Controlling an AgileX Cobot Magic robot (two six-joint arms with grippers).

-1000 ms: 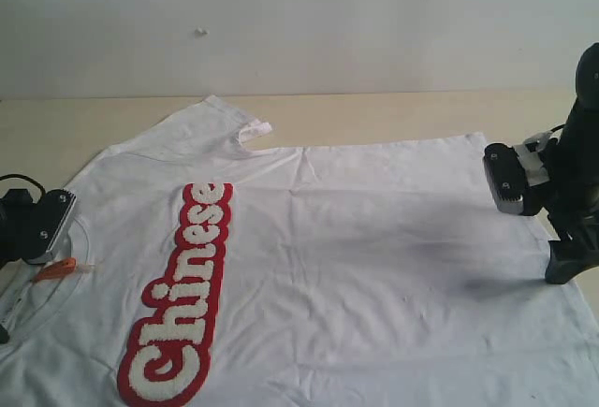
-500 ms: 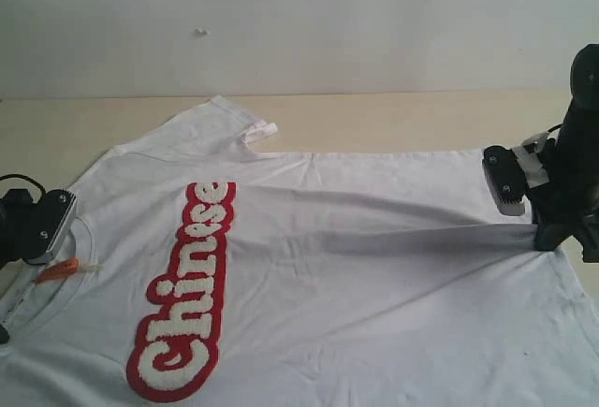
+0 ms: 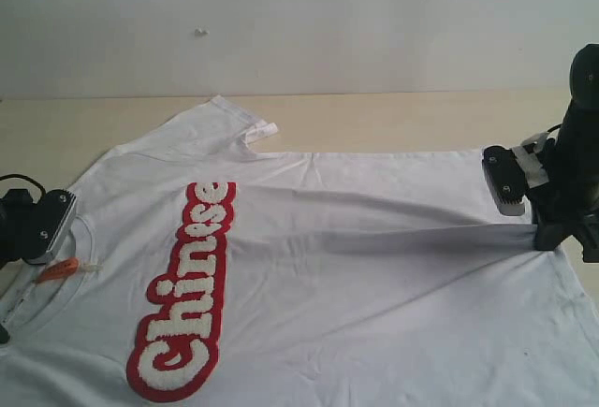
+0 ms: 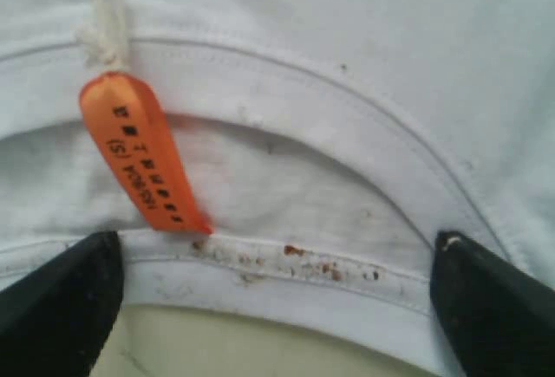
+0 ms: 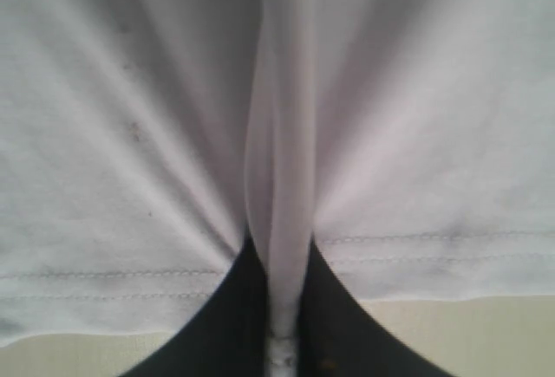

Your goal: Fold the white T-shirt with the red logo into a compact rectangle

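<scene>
A plain off-white wall (image 3: 374, 23) stands behind a smooth, pale beige table (image 3: 402, 112), and most of that table is covered by the white T-shirt (image 3: 374, 295). The shirt lies spread out with its neck toward the left arm and its hem toward the right one. Its cotton is soft and matte, rumpled into shallow creases.

The red logo (image 3: 185, 293) runs as a long strip across the chest: fuzzy white bubble letters with thick red outlines, raised and plush against the flat knit. 1 short sleeve (image 3: 217, 119) lies out toward the wall.

The left gripper (image 4: 277, 308) rests at the neck with its 2 dark fingers (image 4: 61, 308) wide apart, straddling the curved collar (image 4: 286, 121) and holding nothing. The collar band is double-stitched (small brownish specks dot its nearer edge). A glossy orange tag (image 4: 143, 156), a folded loop printed with black characters, hangs from a twisted white cord (image 4: 106, 13) and lies on the cloth inside the neck opening.

The right gripper (image 5: 282, 338) is clamped on the shirt's hem (image 5: 425, 243), its black fingers (image 5: 230, 334) pressed together on a narrow upright pleat of fabric. From that pinch a taut ridge runs across the shirt in the exterior view, with folds fanning off both sides, and the stitched hem edge lies just over bare table.
</scene>
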